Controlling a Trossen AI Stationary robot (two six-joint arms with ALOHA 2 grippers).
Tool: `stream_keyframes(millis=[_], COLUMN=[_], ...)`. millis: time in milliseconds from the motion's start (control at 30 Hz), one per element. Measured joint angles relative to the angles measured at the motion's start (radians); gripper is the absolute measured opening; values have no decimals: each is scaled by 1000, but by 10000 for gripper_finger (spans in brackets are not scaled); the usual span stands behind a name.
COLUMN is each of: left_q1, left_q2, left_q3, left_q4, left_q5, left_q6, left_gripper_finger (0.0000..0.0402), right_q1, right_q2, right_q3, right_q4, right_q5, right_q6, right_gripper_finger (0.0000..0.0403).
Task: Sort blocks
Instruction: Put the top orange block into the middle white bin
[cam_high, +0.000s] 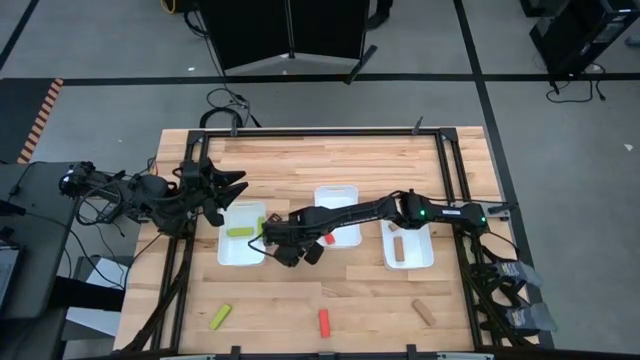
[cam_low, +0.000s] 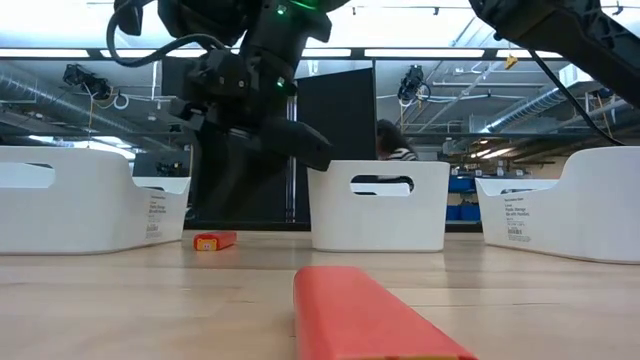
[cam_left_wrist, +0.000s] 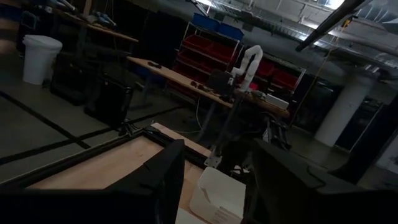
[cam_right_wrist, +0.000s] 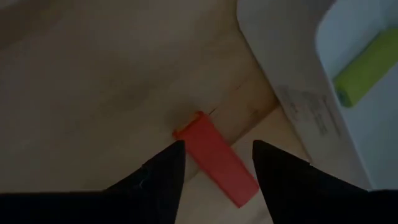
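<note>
A red block (cam_right_wrist: 214, 155) lies flat on the wood beside the left white tray (cam_right_wrist: 292, 87); in the low view the same red block (cam_low: 215, 241) sits under the gripper. My right gripper (cam_right_wrist: 214, 180) is open and hovers over it with one finger on each side, not touching; from above, my right gripper (cam_high: 292, 250) hides the block. A yellow-green block (cam_high: 240, 231) lies in the left tray (cam_high: 228, 252). A brown block (cam_high: 398, 247) lies in the right tray (cam_high: 425, 262). My left gripper (cam_high: 225, 185) is open and waits above the left tray's far edge.
Loose blocks lie near the table's near edge: a yellow-green block (cam_high: 220, 316), a red block (cam_high: 324, 321) and a brown block (cam_high: 424, 312). The middle tray (cam_high: 348, 192) stands under my right arm. Black frame rails run along the table's sides.
</note>
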Motion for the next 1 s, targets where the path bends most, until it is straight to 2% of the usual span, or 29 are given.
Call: stream_keyframes(millis=[367,767,1000], left_q1=[0,0,0], left_q2=[0,0,0], left_q3=[0,0,0], left_q4=[0,-1,-1], left_q5=[-1,-1,-1], left_q6=[-10,-11,-11], left_gripper_finger=[193,193,193], right_q1=[-13,-48,-56], right_q2=[2,7,7], right_q3=[0,-40,-40], right_q4=[50,83,21], right_q5=[-49,-94,-89], right_q6=[-104,-119,-130], right_gripper_finger=[226,228,222])
